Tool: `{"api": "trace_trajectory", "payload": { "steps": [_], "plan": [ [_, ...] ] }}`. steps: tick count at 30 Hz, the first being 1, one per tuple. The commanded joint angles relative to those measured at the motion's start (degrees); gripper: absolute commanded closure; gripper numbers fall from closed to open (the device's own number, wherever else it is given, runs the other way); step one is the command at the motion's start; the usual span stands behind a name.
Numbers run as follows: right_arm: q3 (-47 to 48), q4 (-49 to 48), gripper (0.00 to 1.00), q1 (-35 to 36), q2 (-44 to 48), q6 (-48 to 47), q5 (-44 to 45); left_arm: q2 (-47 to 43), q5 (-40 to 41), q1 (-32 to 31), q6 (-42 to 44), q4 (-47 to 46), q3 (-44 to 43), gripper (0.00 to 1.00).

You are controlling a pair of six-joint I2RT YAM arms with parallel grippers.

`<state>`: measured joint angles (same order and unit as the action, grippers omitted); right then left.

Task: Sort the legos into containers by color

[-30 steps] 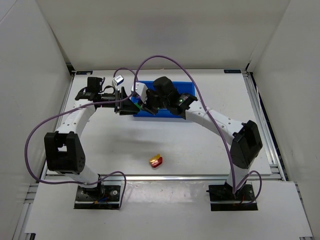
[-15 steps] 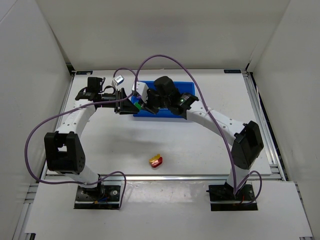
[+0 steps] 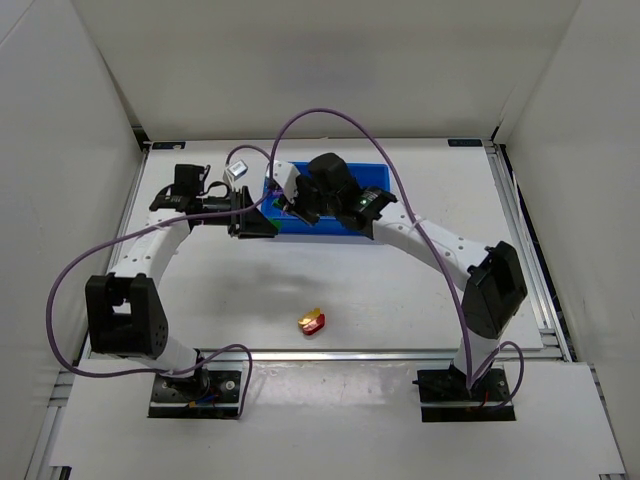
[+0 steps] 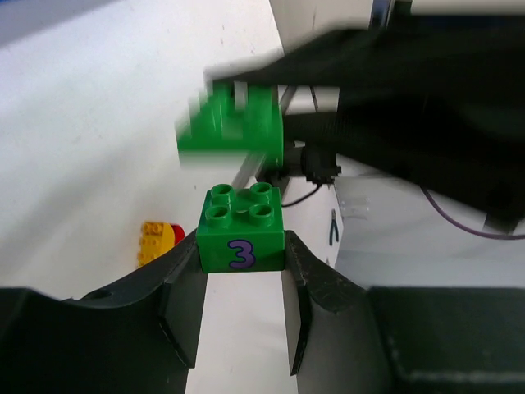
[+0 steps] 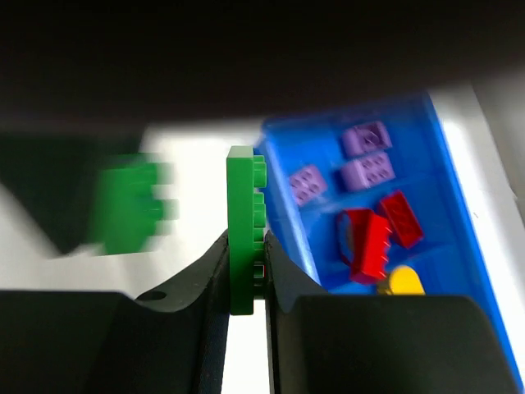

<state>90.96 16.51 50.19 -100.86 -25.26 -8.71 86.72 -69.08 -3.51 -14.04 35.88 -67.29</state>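
Where white walls (image 3: 60, 150) box table (image 3: 400, 300), lego (image 3: 313, 321) lies.

Your left gripper (image 3: 262, 227) now drawn back from right gripper (image 3: 287, 205): tips met a second ago, gap between them now. Left arm (image 3: 150, 240) swung toward near-left, elbow block (image 3: 122, 315) sits lower. Green brick (image 4: 240, 238) marked 3 gone with left; thin green plate (image 5: 243, 234) in right; pieces apart.

bright, even light; blurred wrist views
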Motion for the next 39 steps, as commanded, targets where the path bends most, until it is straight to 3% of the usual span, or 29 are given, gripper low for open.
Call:
{"api": "trace_trajectory", "payload": {
  "steps": [1, 10, 18, 21, 34, 37, 39],
  "plan": [
    [1.5, -3.07, 1.0, -1.94, -0.39, 1.61, 4.93, -4.36, -1.67, -0.27, 0.68, 0.77, 2.33, 0.71],
    [2.39, -2.19, 1.0, -9.4, -2.24, 4.95, 8.71, -7.79, 0.08, -0.27, 0.51, 0.77, 4.27, 0.71],
    [-3.86, 1.85, 1.0, -25.48, -1.18, 13.99, 10.73, -8.14, 9.48, -0.53, -1.42, -1.86, -1.18, 0.72],
    [-4.12, 3.08, 1.0, -30.4, -3.02, 22.5, 6.26, -6.57, 11.33, -1.06, -1.69, -2.3, -3.89, 0.72],
    [3.87, 3.09, 1.0, -31.3, -12.16, 28.77, 3.6, -4.98, 11.95, -1.06, -1.78, -2.57, -5.22, 0.71],
    [5.54, 3.09, 0.84, -31.3, -14.01, 30.79, 4.66, -4.98, 12.21, -1.06, -1.69, -2.57, -5.22, 0.71],
    [6.25, 3.09, 0.65, -31.3, -15.24, 31.41, 5.54, -4.8, 12.21, -1.06, -1.43, -2.66, -5.57, 0.71]
  ]
}}
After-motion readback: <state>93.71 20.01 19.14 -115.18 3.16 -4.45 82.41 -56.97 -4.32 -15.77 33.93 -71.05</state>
